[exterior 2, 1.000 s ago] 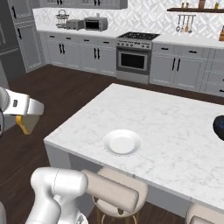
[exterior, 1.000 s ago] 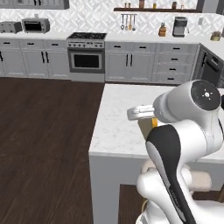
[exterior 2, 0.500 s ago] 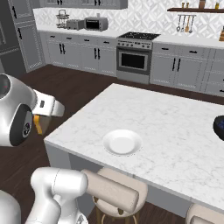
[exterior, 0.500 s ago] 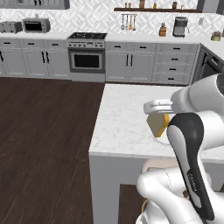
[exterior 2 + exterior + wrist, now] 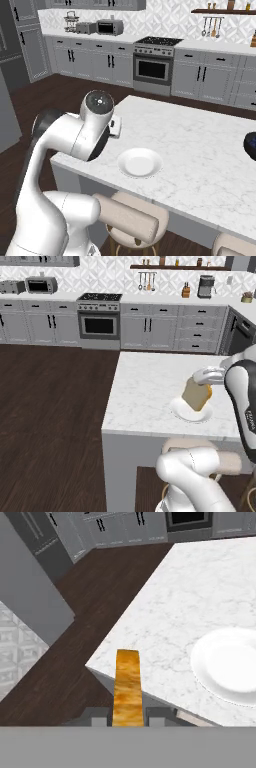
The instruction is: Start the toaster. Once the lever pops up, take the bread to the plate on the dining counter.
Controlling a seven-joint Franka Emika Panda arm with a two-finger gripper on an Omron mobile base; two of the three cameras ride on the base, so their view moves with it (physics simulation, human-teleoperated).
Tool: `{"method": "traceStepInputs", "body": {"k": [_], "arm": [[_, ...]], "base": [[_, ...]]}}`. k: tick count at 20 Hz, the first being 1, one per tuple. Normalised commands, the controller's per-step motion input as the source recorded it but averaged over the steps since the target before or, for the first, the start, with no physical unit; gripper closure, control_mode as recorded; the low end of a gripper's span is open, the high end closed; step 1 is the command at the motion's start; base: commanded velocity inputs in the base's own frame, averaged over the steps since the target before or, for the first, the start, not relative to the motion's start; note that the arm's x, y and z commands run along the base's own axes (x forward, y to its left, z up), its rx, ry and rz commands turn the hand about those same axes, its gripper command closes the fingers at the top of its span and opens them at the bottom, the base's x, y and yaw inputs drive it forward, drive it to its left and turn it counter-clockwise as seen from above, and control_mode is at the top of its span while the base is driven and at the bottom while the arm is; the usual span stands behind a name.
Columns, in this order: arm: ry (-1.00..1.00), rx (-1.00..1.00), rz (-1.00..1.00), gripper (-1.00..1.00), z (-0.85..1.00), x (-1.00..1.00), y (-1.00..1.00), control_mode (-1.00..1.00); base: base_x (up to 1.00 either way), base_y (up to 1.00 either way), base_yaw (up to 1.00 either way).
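Note:
My gripper is shut on the bread, a tan slice that hangs upright above the dining counter. In the left base view the slice overlaps the small white plate. In the hand view the bread shows edge-on between my fingertips, above the counter's corner, with the plate off to the right. The right base view has the plate bare beside my white arm, which hides the bread. The toaster stands far off on the back counter.
A grey toaster oven sits beside the toaster, and a range is set in the grey cabinets. A dark bowl is at the island's right edge. Padded stools stand under the near side. Dark wood floor lies to the left.
The arm has swung the bread from off the island's near corner in over the marble top, toward the plate. The jaws have stayed the same on the slice.

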Motion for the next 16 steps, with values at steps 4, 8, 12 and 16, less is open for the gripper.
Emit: {"method": "traceStepInputs", "body": {"k": [4, 8, 12, 16], "arm": [[0.12, 0.11, 0.17, 1.0, -0.57, 0.58, -0.77, -1.0], [0.12, 0.1, 0.11, 1.0, -0.5, 0.95, -0.51, -1.0], [0.12, 0.05, 0.03, 1.0, -0.79, 0.87, -0.33, -1.0], [0.06, 0.01, 0.01, 1.0, -0.73, 0.69, -0.27, -1.0]], "base": [[0.0, 0.0, 0.0], [0.0, 0.0, 0.0], [0.0, 0.0, 0.0], [0.0, 0.0, 0.0]]}}
